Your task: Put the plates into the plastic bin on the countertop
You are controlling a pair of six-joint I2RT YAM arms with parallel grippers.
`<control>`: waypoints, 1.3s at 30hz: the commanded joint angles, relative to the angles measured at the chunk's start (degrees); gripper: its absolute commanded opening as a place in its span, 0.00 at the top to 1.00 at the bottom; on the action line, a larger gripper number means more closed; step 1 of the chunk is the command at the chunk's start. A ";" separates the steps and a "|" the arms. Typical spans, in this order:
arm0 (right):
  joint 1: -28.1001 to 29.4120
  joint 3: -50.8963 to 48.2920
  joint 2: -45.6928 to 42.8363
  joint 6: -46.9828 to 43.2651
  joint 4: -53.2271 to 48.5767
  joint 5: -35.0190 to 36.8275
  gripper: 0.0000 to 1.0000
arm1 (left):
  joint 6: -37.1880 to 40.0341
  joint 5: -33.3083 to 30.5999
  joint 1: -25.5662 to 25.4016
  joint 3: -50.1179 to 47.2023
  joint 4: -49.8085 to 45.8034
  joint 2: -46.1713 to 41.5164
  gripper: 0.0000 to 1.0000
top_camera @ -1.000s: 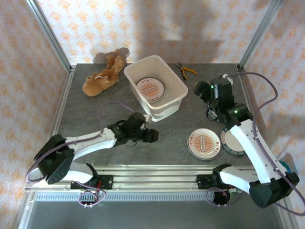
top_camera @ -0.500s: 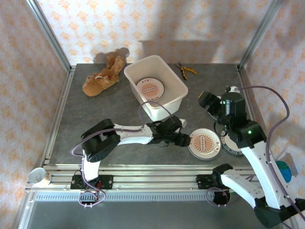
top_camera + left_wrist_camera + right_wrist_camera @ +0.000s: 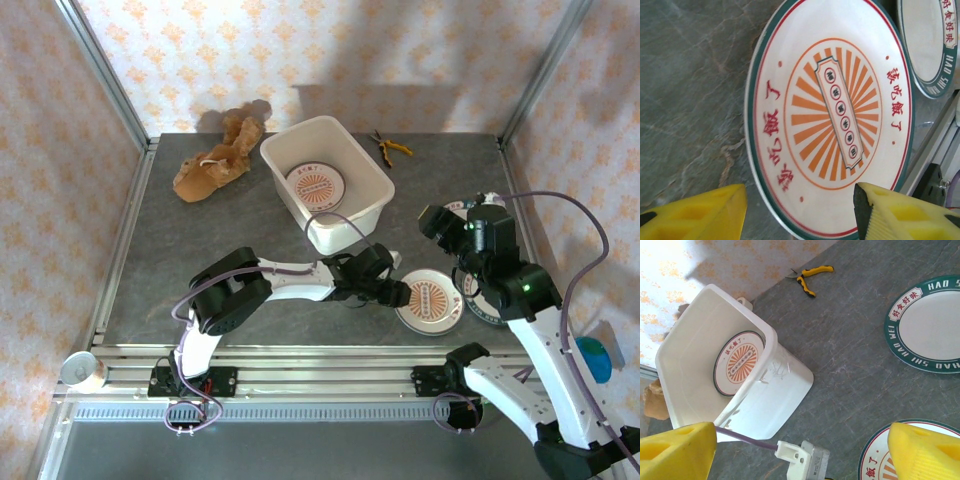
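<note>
A sunburst plate [image 3: 430,300] with a green rim lies flat on the grey countertop [image 3: 200,250]. My left gripper [image 3: 398,293] is at its left edge and open. In the left wrist view this plate [image 3: 835,115] sits close below; the left gripper [image 3: 800,220] has one yellow finger [image 3: 695,215] over stone and the other [image 3: 905,215] over the plate. A white-centred green-rimmed plate [image 3: 488,298] [image 3: 930,325] lies just right, partly under my right arm. Another sunburst plate [image 3: 315,187] [image 3: 737,362] lies inside the white bin [image 3: 345,225] [image 3: 775,400]. My right gripper [image 3: 438,220] [image 3: 800,455] hangs open above the countertop, holding nothing.
A brown crumpled lump [image 3: 215,160] lies at the back left. Yellow-handled pliers [image 3: 390,146] [image 3: 807,277] lie just right of the bin. Aluminium rails [image 3: 130,230] frame the countertop. The left arm's purple cable [image 3: 330,218] arcs in front of the bin.
My left arm has reached rightward across the countertop until its gripper meets the sunburst plate's left edge. The right arm has drawn back and to the right. The plates have not moved.
</note>
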 commanded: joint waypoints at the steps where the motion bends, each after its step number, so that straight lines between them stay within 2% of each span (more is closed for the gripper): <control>1: -0.19 -0.90 -0.87 -0.85 -0.37 0.22 0.12 | -1.15 0.88 -0.93 2.04 0.21 1.52 0.41; 8: -0.21 -1.42 -1.58 -0.77 -0.32 0.22 0.12 | -1.64 -0.19 -1.03 2.77 -1.64 2.75 0.41; 20: -0.25 -2.66 -3.09 -0.86 -1.07 0.95 0.12 | -4.75 0.52 -1.15 2.99 0.86 5.57 0.45; 27: -0.28 -3.26 -3.68 -0.47 -1.24 1.20 0.12 | -5.12 -0.33 -1.28 3.15 0.04 5.94 0.61; 31: -0.30 -3.44 -4.13 -0.14 -1.24 0.96 0.12 | -4.79 -1.06 -1.26 2.74 -0.36 5.67 0.74; 39: -0.29 -3.36 -4.21 0.32 -1.20 -0.36 0.12 | -4.77 -4.38 -1.20 0.11 0.23 3.23 0.86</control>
